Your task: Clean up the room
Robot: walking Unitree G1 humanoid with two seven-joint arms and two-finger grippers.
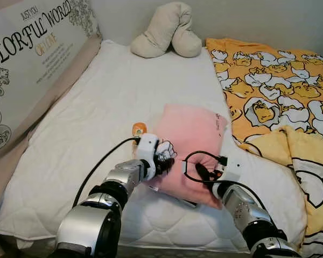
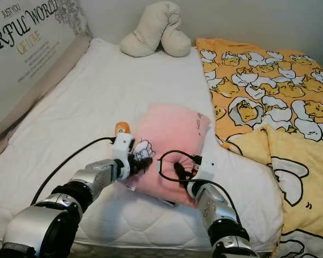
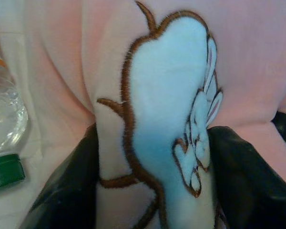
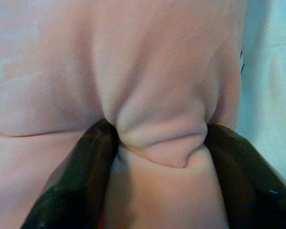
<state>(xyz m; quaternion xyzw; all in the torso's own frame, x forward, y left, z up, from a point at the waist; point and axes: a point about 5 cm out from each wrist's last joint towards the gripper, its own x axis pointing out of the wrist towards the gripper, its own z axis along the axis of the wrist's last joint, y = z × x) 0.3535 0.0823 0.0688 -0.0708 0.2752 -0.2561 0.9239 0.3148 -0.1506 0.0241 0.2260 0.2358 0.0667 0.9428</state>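
Pink plush pillow (image 1: pixel 191 148) on near middle of white mattress (image 1: pixel 97 113), pinched at its near edge by left gripper (image 1: pixel 164 159) and right gripper (image 1: pixel 203 173), both clamped on bunched fabric; judged light, soft, floppy, so grip folds deep.

Wide bare white quilted mattress (image 1: pixel 113 102) lies open left of and beyond the soft pink plush pillow (image 1: pixel 191 140). A clear plastic bottle with a green cap (image 1: pixel 139 129) sits just beside the pillow's left edge. Rightward, the rumpled yellow duck-print duvet (image 1: pixel 280 102) blocks passage; 1 beige folded cushion (image 1: pixel 167 32) closes the far end
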